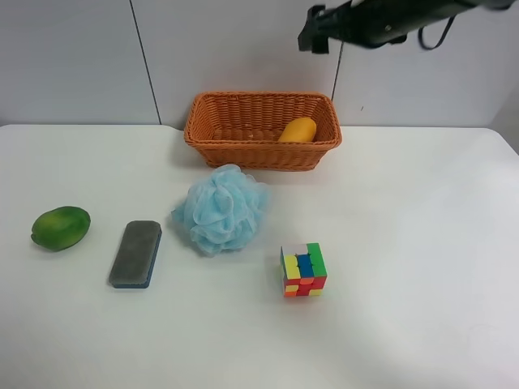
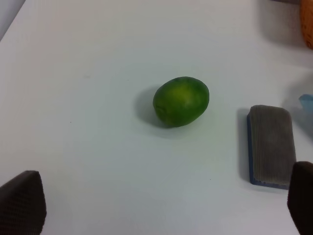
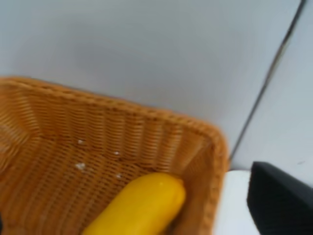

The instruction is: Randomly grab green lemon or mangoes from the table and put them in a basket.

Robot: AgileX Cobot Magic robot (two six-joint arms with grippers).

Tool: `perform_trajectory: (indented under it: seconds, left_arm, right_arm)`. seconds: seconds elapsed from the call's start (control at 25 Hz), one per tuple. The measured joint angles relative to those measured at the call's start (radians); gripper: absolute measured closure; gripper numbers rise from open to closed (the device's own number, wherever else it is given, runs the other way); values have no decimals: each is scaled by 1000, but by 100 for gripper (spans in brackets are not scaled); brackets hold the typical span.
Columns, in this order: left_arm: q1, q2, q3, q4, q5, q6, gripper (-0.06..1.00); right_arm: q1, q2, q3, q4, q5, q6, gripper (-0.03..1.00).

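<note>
The green lemon (image 1: pixel 61 228) lies on the white table (image 1: pixel 405 243) at the exterior high view's left; it also shows in the left wrist view (image 2: pixel 181 101). The yellow-orange mango (image 1: pixel 298 130) lies inside the orange-brown wicker basket (image 1: pixel 243 154) at the back, and shows in the right wrist view (image 3: pixel 142 205) against a basket corner (image 3: pixel 215 147). My right gripper (image 1: pixel 315 36) hangs high above the basket's right end, open and empty, with one finger (image 3: pixel 281 200) in view. My left gripper (image 2: pixel 161 205) is open and empty, above the table and apart from the lemon.
A grey and blue eraser (image 1: pixel 136 253) lies beside the lemon. A light blue bath pouf (image 1: pixel 220 208) sits in front of the basket. A coloured puzzle cube (image 1: pixel 302 269) stands near the table's middle. A grey wall runs behind the basket.
</note>
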Motion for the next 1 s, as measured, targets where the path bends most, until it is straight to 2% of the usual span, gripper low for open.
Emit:
perform_trajectory:
  seconds: [0.08, 0.24, 0.4, 0.48, 0.56, 0.76, 1.0]
  left_arm:
    - [0, 0, 0, 0, 0, 0, -5]
    - [0, 0, 0, 0, 0, 0, -5]
    - [0, 0, 0, 0, 0, 0, -5]
    - [0, 0, 0, 0, 0, 0, -5]
    - [0, 0, 0, 0, 0, 0, -5]
    - [0, 0, 0, -1, 0, 0, -5]
    - [0, 0, 0, -1, 0, 0, -5]
  right_arm:
    - [0, -116, 0, -57, 119, -6, -3]
    - [0, -327, 0, -143, 426, -7, -3]
    - [0, -494, 0, -243, 800, 40, -3]
    - [0, -560, 1, -292, 915, 73, -3]
    - [0, -629, 25, -323, 948, 115, -3]
    - [0, -820, 137, -338, 961, 148, -3]
    - [0, -1073, 371, -333, 971, 178, -3]
